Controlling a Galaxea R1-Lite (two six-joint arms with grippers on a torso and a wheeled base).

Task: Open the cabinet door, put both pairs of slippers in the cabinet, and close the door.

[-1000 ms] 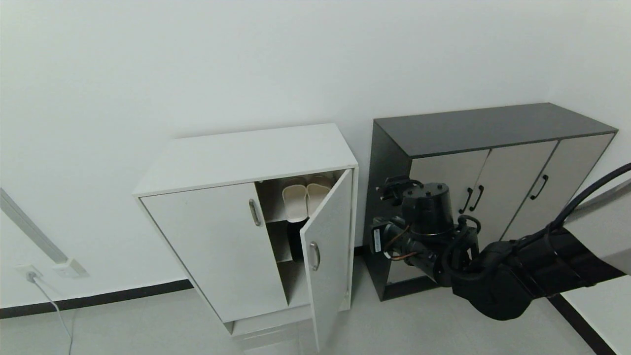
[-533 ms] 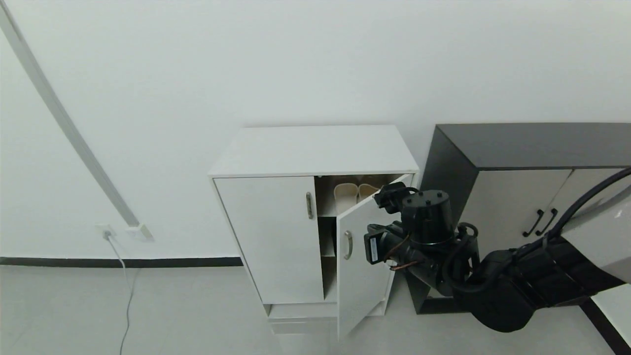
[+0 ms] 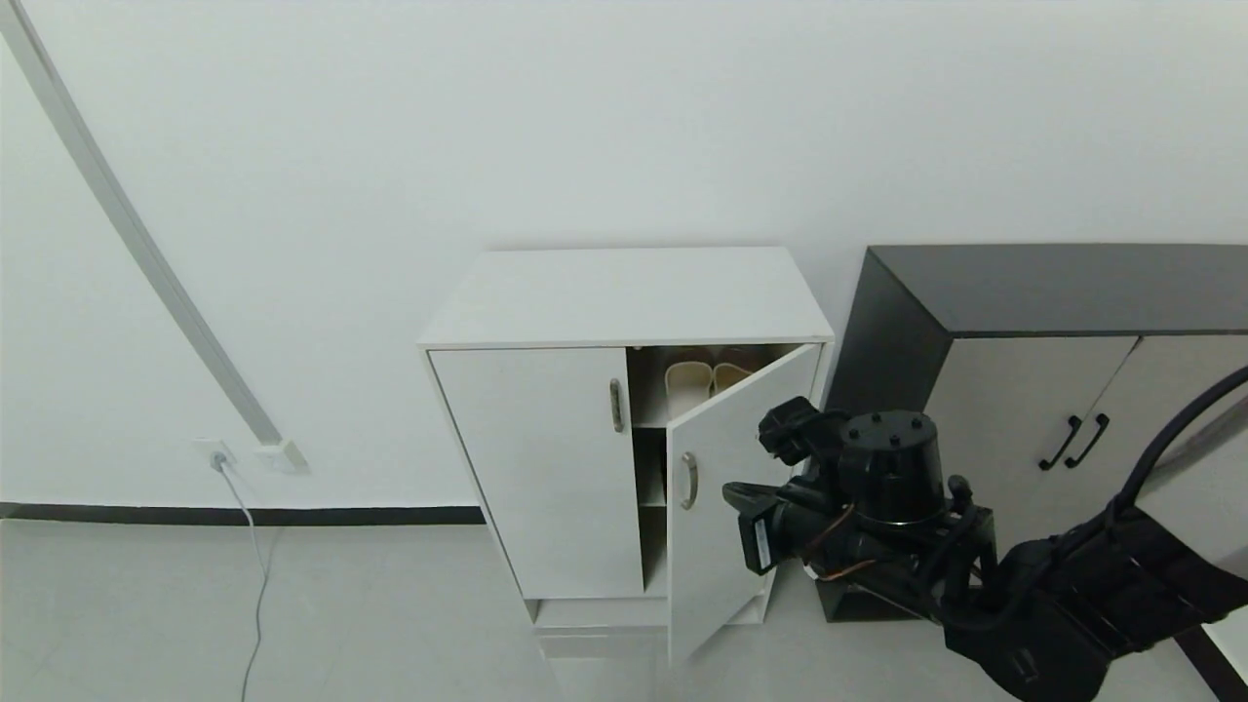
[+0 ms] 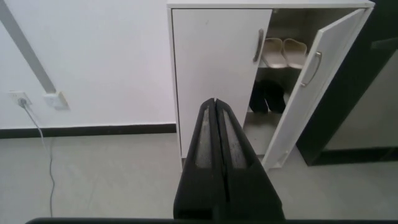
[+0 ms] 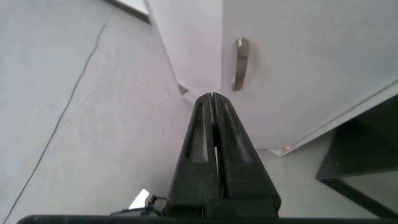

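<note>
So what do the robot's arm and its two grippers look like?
The right arm is black, with a round bolted joint cap, thick black cables, a thin copper-coloured wire and a white label. The left gripper and right gripper each have two long black fingers with grey inset pads.

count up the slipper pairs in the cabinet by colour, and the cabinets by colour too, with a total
cream flat slipper pairs, top shelf: 1
black slipper pairs, shelf below: 1
white two-door cabinets, right door ajar: 1
dark grey cabinets with pale doors: 1
total: 4
</note>
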